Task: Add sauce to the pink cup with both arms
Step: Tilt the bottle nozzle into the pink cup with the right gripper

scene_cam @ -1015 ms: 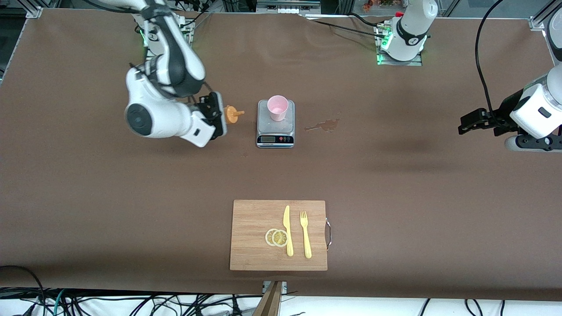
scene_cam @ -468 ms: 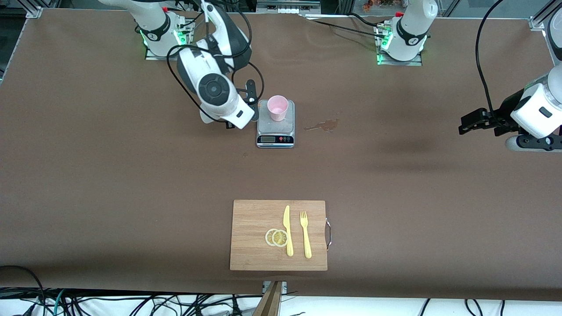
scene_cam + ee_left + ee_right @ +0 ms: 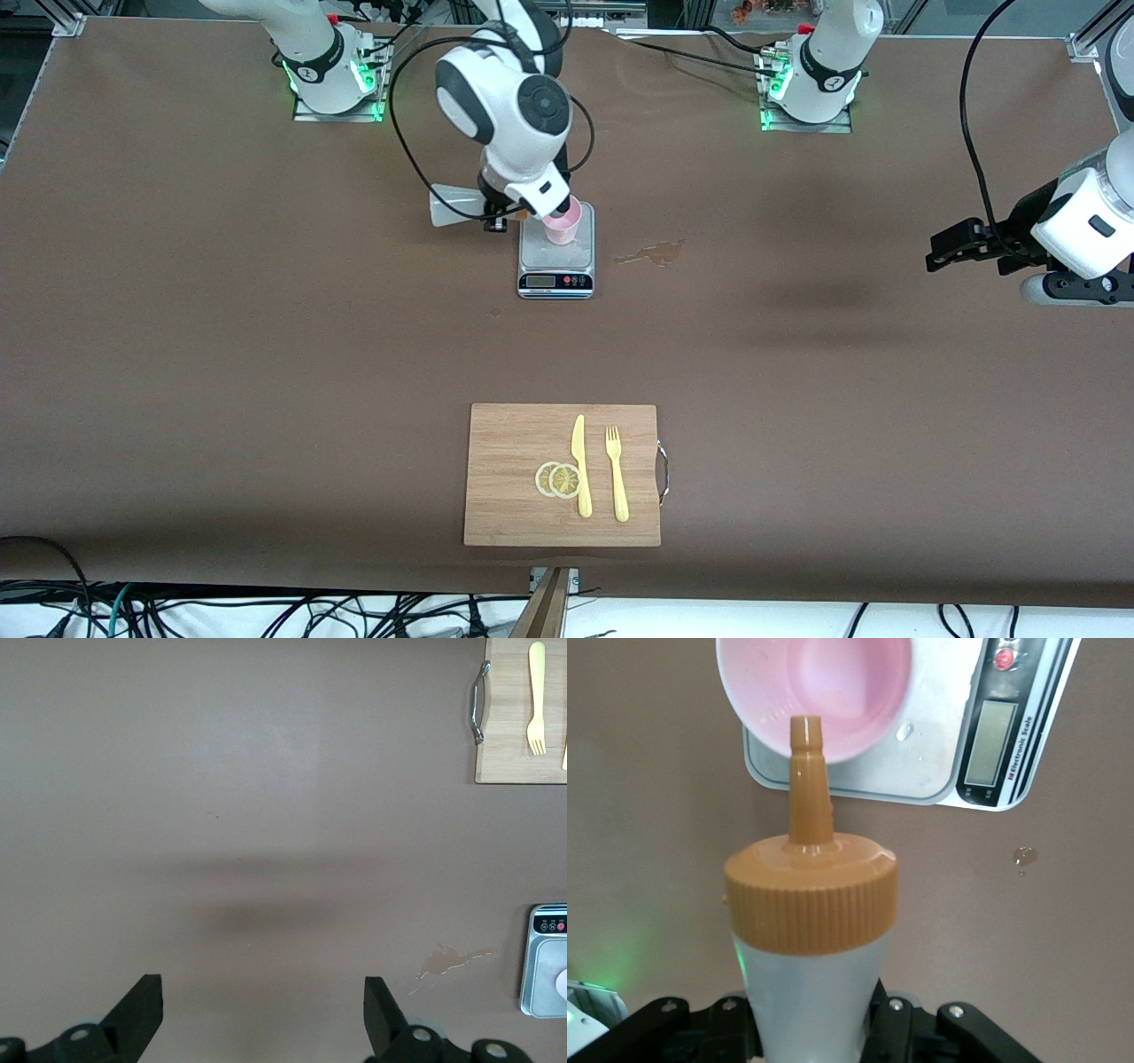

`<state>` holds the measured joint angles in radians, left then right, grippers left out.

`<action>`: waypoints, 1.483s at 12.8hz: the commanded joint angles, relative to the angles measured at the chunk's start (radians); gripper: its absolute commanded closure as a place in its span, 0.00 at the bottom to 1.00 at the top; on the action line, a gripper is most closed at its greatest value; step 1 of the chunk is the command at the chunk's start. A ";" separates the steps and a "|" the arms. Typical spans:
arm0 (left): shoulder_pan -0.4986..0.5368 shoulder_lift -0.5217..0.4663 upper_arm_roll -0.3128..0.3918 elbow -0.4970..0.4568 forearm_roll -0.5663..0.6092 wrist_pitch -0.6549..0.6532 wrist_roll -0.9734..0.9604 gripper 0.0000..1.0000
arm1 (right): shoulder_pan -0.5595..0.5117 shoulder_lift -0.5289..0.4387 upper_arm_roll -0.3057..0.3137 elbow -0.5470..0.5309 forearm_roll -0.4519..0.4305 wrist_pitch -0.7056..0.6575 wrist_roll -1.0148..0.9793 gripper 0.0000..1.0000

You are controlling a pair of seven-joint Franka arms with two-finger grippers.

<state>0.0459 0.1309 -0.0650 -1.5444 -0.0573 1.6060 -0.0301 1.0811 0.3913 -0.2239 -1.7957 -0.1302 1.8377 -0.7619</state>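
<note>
Cutlery first, nearest the front camera: a yellow knife point(image 3: 580, 465), a yellow fork point(image 3: 616, 474) and two lemon slices point(image 3: 558, 479) lie on the cutting board point(image 3: 514, 496), well nearer that camera than the scale point(image 3: 555, 264). The scale carries the pink cup point(image 3: 563, 225) on its plate, with a brownish spill stain point(image 3: 654, 255) just beside the scale toward the left arm's end of the table.

Half a second ago the right arm hung beside the scale toward its own end of the table; it has since swung across, and the right gripper point(image 3: 509, 211) now sits over the scale's edge. Its fingers are clamped on the sauce bottle point(image 3: 808, 930), which is tipped on its side, its whitish body sticking out from the scale toward the right arm's end. In the right wrist view the orange nozzle point(image 3: 806, 780) reaches over the cup's rim.

From the front, the right arm's wrist hides the bottle's cap and part of the cup.

The left gripper point(image 3: 952, 246) waits unmoved over bare table, well apart from the scale at the left arm's end, its fingers point(image 3: 137, 1010) spread wide and holding nothing.
</note>
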 commanded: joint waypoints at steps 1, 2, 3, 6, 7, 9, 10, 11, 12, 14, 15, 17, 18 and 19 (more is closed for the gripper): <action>0.000 0.019 0.001 0.040 0.007 -0.017 0.018 0.00 | 0.057 0.020 -0.012 0.022 -0.104 -0.017 0.076 0.87; 0.000 0.022 0.002 0.040 0.007 -0.017 0.018 0.00 | 0.075 0.020 -0.012 0.019 -0.127 -0.031 0.128 0.87; 0.000 0.024 0.001 0.040 0.007 -0.017 0.018 0.00 | 0.095 0.021 -0.012 0.021 -0.143 -0.055 0.185 0.86; -0.003 0.024 0.001 0.040 0.007 -0.017 0.016 0.00 | 0.112 0.028 -0.012 0.021 -0.170 -0.058 0.217 0.86; -0.001 0.024 0.001 0.040 0.007 -0.017 0.018 0.00 | 0.111 0.028 -0.012 0.021 -0.172 -0.058 0.217 0.86; 0.002 0.024 0.001 0.040 0.007 -0.017 0.021 0.00 | 0.103 0.028 -0.014 0.021 -0.164 -0.060 0.217 0.86; 0.002 0.024 0.001 0.040 0.007 -0.017 0.021 0.00 | 0.094 0.028 -0.015 0.021 -0.157 -0.055 0.217 0.86; 0.002 0.024 0.001 0.040 0.007 -0.017 0.021 0.00 | 0.089 0.029 -0.015 0.019 -0.155 -0.049 0.219 0.86; 0.002 0.024 0.001 0.040 0.007 -0.017 0.021 0.00 | 0.085 0.032 -0.014 0.019 -0.149 -0.045 0.220 0.86; 0.002 0.024 0.001 0.040 0.007 -0.017 0.022 0.00 | 0.077 0.021 -0.015 0.009 -0.048 -0.040 0.223 0.86; 0.002 0.024 0.001 0.040 0.007 -0.017 0.022 0.00 | 0.076 0.011 -0.021 0.006 -0.028 -0.035 0.226 0.86; 0.003 0.024 0.002 0.040 0.007 -0.017 0.024 0.00 | 0.063 -0.011 -0.023 -0.005 0.012 0.001 0.223 0.86; 0.003 0.024 0.002 0.040 0.007 -0.017 0.026 0.00 | 0.062 -0.020 -0.041 -0.014 0.036 0.027 0.211 0.86; 0.003 0.024 0.002 0.040 0.007 -0.017 0.026 0.00 | 0.062 -0.029 -0.060 -0.023 0.069 0.050 0.194 0.86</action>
<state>0.0467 0.1392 -0.0646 -1.5391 -0.0573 1.6061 -0.0301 1.1521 0.4011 -0.2624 -1.7948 -0.1125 1.8530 -0.5470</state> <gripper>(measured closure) 0.000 0.670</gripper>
